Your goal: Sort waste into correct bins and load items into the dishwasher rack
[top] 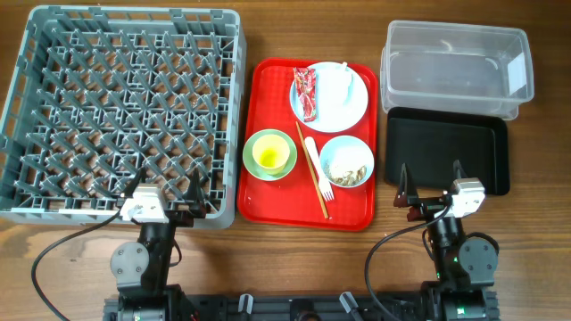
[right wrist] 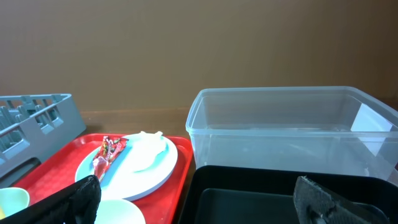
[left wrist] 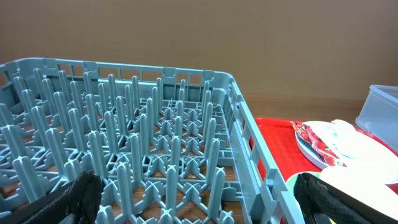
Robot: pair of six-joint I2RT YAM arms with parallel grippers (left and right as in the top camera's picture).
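A red serving tray lies flat near the middle of a wooden table, its long sides running from the near edge toward the far one. It is rectangular, with rounded corners and a low raised rim. The tabletop's brown grain runs left to right. Behind the table, both wrist views show a plain brown backdrop, possibly a wall or a board.

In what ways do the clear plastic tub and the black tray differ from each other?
The clear tub is see-through; the black tray is opaque. The tub has tall walls; the tray is flat and shallow. In the right wrist view the tub stands behind the tray. Both are rectangular with rounded corners, and both look empty.
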